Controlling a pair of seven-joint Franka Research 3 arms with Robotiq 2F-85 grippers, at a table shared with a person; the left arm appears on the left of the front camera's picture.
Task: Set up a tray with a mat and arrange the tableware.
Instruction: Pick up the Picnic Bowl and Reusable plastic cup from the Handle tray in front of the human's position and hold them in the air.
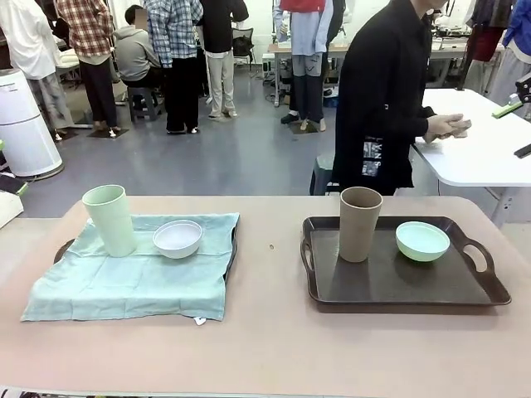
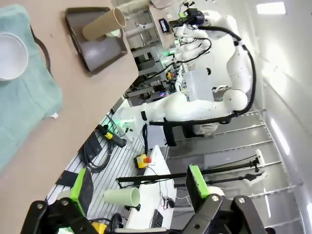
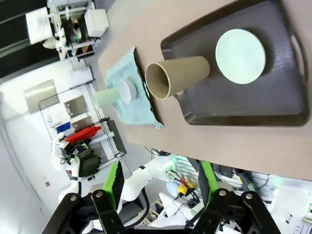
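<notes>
Pincers: left pincer and right pincer both wide, empty, well apart from the tableware. Green cup and white bowl stand on mat. Brown cup and mint bowl stand on bare tray. All four empty. Judgement: grip brown cup squarely across its wall, keep it upright, clear tray before matting.

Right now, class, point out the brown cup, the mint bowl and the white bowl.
brown cup [image 1: 359, 228], front view, middle of its side wall.
mint bowl [image 1: 422, 240], front view, its inner hollow.
white bowl [image 1: 177, 237], front view, its inner hollow.
</notes>
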